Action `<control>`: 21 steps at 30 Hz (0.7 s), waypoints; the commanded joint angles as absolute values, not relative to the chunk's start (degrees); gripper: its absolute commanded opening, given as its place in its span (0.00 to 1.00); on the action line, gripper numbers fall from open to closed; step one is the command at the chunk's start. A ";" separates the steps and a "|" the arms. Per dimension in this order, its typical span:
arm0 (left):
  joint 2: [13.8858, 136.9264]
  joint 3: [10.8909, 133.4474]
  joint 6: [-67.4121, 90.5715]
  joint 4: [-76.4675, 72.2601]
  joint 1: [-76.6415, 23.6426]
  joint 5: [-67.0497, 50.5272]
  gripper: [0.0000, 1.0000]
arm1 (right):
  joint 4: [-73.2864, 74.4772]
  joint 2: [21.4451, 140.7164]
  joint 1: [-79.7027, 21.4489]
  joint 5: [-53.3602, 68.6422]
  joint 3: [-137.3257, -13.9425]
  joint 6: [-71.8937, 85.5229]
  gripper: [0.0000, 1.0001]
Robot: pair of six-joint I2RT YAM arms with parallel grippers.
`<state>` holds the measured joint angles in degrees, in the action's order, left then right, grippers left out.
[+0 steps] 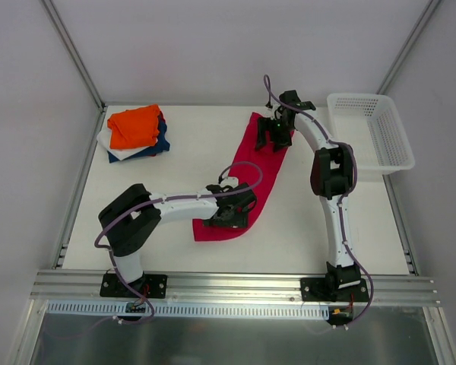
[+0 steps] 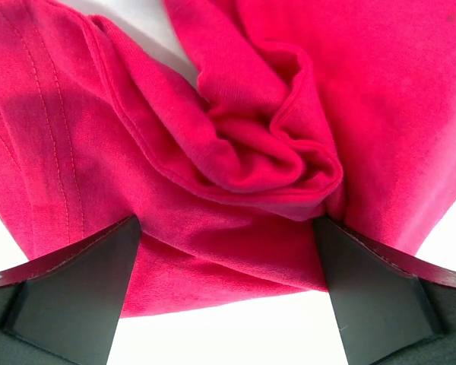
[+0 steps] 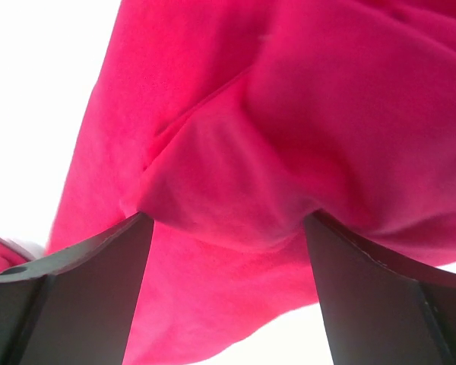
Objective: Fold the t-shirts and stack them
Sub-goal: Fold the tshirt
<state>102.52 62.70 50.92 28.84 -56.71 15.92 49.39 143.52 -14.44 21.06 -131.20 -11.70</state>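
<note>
1. Left gripper (image 1: 232,214). This is the item nearest to you, low over the near end of the crimson-red t-shirt (image 1: 272,161). Its jaws stand wide apart. In the left wrist view you see its two dark fingers (image 2: 76,293) on either side of a rolled, bunched fold of red cloth with a stitched hem. The fold lies between them, unclamped.

2. Crimson-red t-shirt. You find it on the white table (image 1: 304,220), drawn out into a long narrow strip. It runs diagonally from the near centre, away from you and to the right. It is not yet folded flat and lies well apart from the stack.

3. Right gripper (image 1: 273,135). It sits at the far end of the same shirt, pointing down onto the cloth. Its jaws are apart, a little less wide than the left pair. In the right wrist view its fingers (image 3: 76,296) straddle a raised hump of red cloth that fills the gap between them. You cannot tell whether they press on it.

4. Stack of folded shirts, far left corner of the table. The orange t-shirt (image 1: 133,127) is on top. The navy-blue t-shirt (image 1: 160,144) lies under it, and the white t-shirt (image 1: 109,147) shows at the near left edge of the stack.

5. White mesh basket (image 1: 368,97). It stands at the far right of the table, just beside the right arm.
</note>
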 commanded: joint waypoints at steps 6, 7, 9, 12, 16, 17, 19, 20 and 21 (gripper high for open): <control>107.93 58.45 63.35 23.73 -64.50 -1.50 0.99 | 44.04 145.63 -14.15 25.05 -133.77 -8.97 0.86; 107.67 58.19 64.15 23.64 -64.86 -1.41 0.99 | 43.77 145.55 -14.06 25.40 -133.68 -8.88 0.85; 106.35 57.40 66.44 23.64 -65.30 -0.36 0.99 | 43.33 145.28 -14.06 25.58 -132.98 -8.70 0.86; 103.72 56.51 67.94 23.73 -65.04 4.38 0.99 | 41.67 144.23 -14.24 25.75 -130.70 -8.44 0.85; 99.50 55.38 70.57 23.91 -63.46 9.22 0.99 | 39.55 142.12 -14.15 25.31 -126.74 -8.35 0.86; 98.19 54.76 71.97 23.91 -63.28 9.92 0.99 | 39.55 142.12 -14.15 25.31 -126.83 -8.35 0.85; 97.21 54.14 74.08 23.91 -63.28 11.33 0.99 | 39.46 142.03 -14.15 25.05 -127.00 -8.44 0.85; 96.77 53.88 75.74 23.82 -63.28 11.42 0.99 | 39.46 142.03 -14.24 25.05 -126.91 -8.26 0.86; 96.77 53.70 77.07 23.82 -63.28 11.34 0.99 | 39.38 142.03 -14.15 25.22 -127.00 -8.17 0.86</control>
<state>96.20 56.60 69.52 21.34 -62.94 13.87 41.45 143.09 -14.33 25.34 -128.20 -8.05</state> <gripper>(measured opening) 0.990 0.853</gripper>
